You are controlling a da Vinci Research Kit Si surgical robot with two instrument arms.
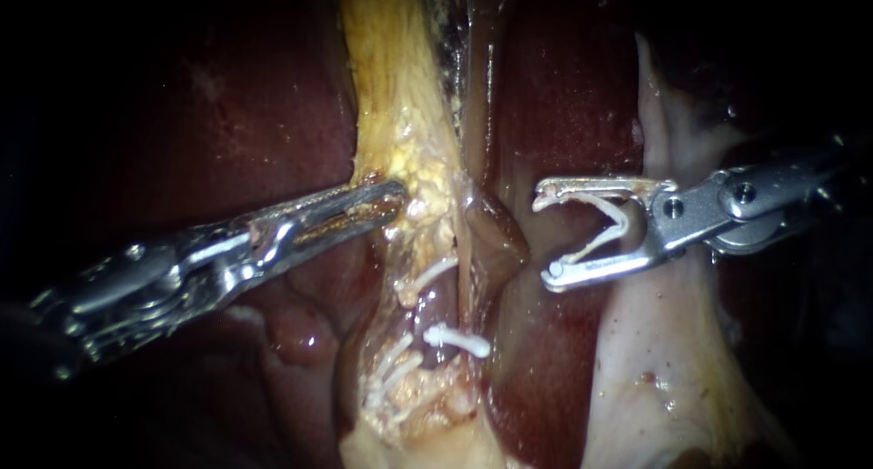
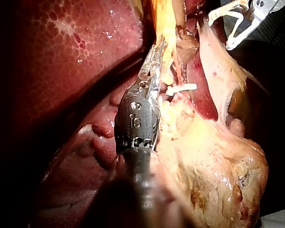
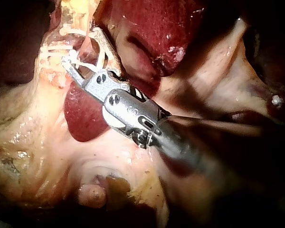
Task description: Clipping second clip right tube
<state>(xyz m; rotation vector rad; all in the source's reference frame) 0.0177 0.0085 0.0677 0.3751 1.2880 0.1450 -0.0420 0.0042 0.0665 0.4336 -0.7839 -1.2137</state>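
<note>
Several set clips (image 1: 455, 340) cross the pale tissue band (image 1: 400, 114) low down (they overlap, so the exact count is unclear). Left instrument (image 1: 396, 196): jaws closed narrow on the band's yellow edge. Right instrument (image 1: 549, 235): jaws wide, both touching a loaded clip (image 1: 624, 222) that gapes toward the right tube (image 1: 491, 237), near it but apart. Liver (image 1: 564, 96) lies behind, and a pale flap (image 1: 655, 360) lies under the right shaft. The tube's lower run is lost among folds. Both shafts fade into dark.
</note>
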